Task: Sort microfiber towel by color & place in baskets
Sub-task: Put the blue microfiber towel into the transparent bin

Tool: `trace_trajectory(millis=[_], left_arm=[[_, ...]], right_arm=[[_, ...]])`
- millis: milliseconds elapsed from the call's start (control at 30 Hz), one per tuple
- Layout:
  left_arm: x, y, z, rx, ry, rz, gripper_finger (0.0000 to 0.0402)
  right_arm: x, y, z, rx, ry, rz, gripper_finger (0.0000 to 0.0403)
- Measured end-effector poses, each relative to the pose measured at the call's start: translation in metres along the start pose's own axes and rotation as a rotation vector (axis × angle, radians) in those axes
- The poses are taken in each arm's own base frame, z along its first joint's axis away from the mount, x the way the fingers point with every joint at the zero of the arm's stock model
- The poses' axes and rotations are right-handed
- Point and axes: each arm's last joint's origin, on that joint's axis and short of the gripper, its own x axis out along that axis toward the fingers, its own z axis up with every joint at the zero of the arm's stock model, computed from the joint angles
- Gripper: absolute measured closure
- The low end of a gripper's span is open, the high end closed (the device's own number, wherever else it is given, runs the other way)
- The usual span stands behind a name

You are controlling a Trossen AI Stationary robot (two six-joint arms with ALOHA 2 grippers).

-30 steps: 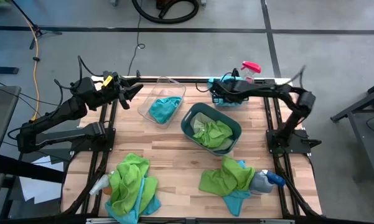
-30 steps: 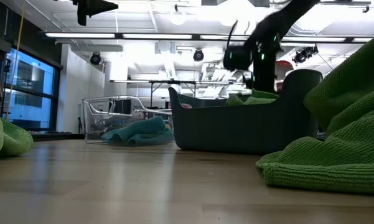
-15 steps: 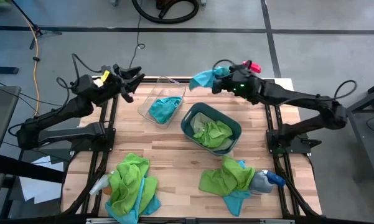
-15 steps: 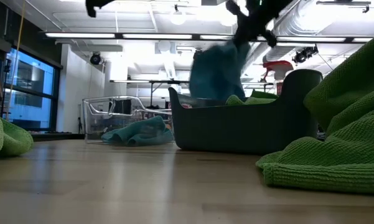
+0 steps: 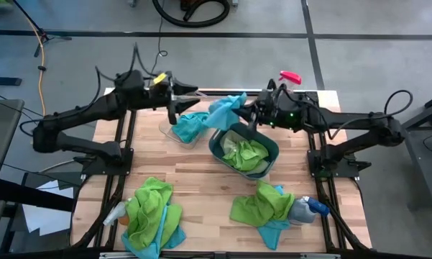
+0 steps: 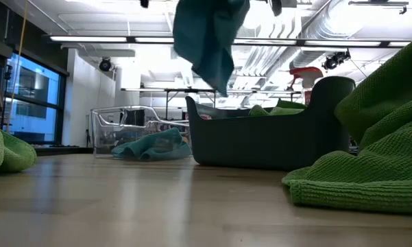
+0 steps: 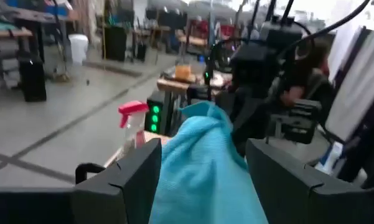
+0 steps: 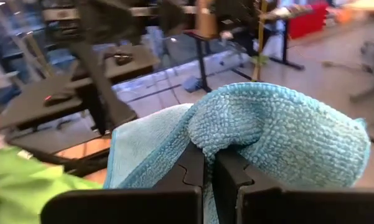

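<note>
Held towel: turquoise towel (image 5: 225, 110), looped fuzzy pile, hanging high in the air by the left end of the teal-grey tub.
Right gripper (image 5: 250, 112): jaws clamped on the turquoise towel.
Left gripper (image 5: 194, 93): over the clear tub, jaws apart and empty, still short of the cloth.
Teal-grey tub (image 5: 267, 144): beside the clear tub, holds green cloths.
Writing: none readable.

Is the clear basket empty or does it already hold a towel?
Not empty: one turquoise towel lies bunched inside the clear basket, seen from above and at table height.

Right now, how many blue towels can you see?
4: one held up by the right tool, one in the clear basket, one under the front-left green pile, one front-right. More may be hidden.
</note>
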Motion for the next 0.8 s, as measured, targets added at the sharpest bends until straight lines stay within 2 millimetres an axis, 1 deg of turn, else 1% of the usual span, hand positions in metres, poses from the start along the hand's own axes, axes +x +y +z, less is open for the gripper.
trace_trajectory(millis=[133,300,367,633,800], left_arm=[[0.014,-0.007,0.014,-0.005,0.068,-0.076,0.0149],[0.030,-0.012,0.019,-0.075,0.116,-0.289,0.0121],[0.036,-0.013,0.015,-0.090,0.140,-0.326,0.0115],[0.062,-0.023,-0.008,-0.113,0.231,-0.445,0.0112],[0.074,-0.026,-0.019,-0.146,0.274,-0.464,0.0112]], right_arm=[[-0.005,0.014,0.004,-0.126,-0.010,0.087,0.0403],[-0.010,0.029,0.009,-0.296,-0.037,0.212,0.0403],[-0.011,0.033,0.008,-0.333,-0.040,0.254,0.0403],[-0.015,0.044,0.006,-0.343,-0.042,0.324,0.0403],[-0.017,0.047,0.006,-0.343,-0.048,0.342,0.0403]])
